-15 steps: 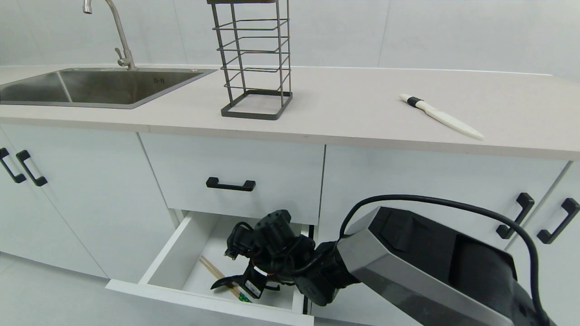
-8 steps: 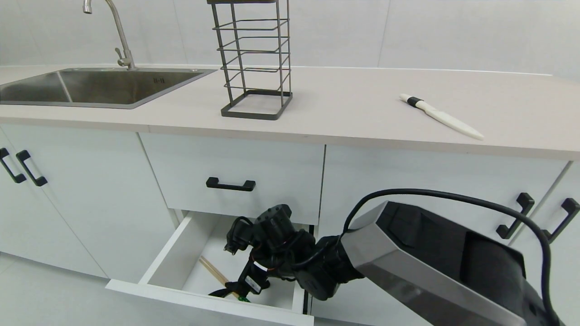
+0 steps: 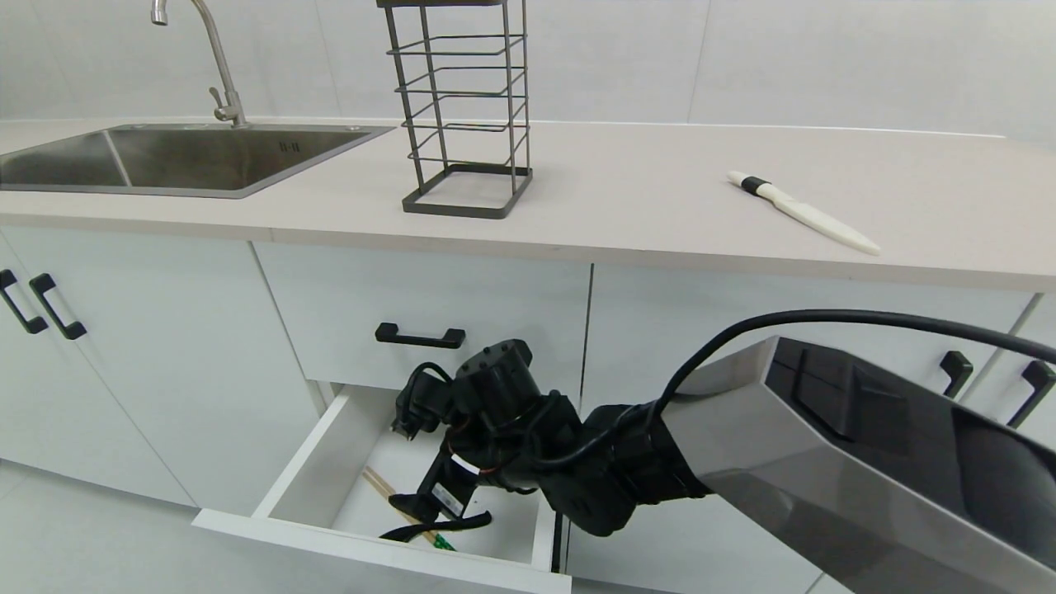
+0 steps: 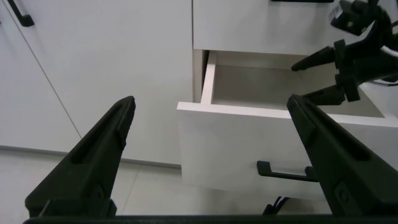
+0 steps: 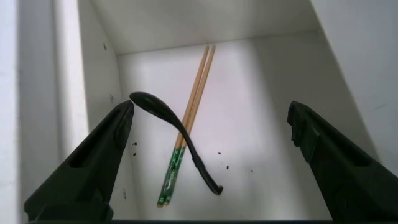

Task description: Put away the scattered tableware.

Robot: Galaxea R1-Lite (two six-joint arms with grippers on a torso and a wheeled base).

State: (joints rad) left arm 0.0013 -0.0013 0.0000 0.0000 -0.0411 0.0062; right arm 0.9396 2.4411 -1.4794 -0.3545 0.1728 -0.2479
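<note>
The bench [image 3: 627, 206] runs the width of the wall, with the sink [image 3: 206, 157] let into its back left corner. Below its front edge, the lower drawer [image 3: 299, 470] of the middle cabinet stands pulled out. On the bench, midway along and towards the back, is an upright wire rack [image 3: 466, 107] with nothing in it.

The right arm slants down into the open drawer. Its right end effector [image 3: 429, 513] hangs just above the drawer floor with the fingers spread wide and nothing between them. The left end effector [image 4: 210, 104] is also spread wide and empty, low down in front of the drawer's left front corner.

A white knife [image 3: 804, 213] with a dark band lies flat on the bench, towards its right end and nearer the front edge. It is well apart from the drawer.

On the drawer floor lies a pair of wooden chopsticks [image 5: 196, 93], side by side. A black spoon [image 5: 180, 130] lies across them, touching them.

From where I stand, the spoon's drop looks finished. The step in hand seems to be getting the right arm out of the drawer. That calls for a lift that clears the drawer's walls and the drawer front above. The knife looks like the one piece left, so the next reach would be to the right end of the bench, and the drawer should stay open for it.
</note>
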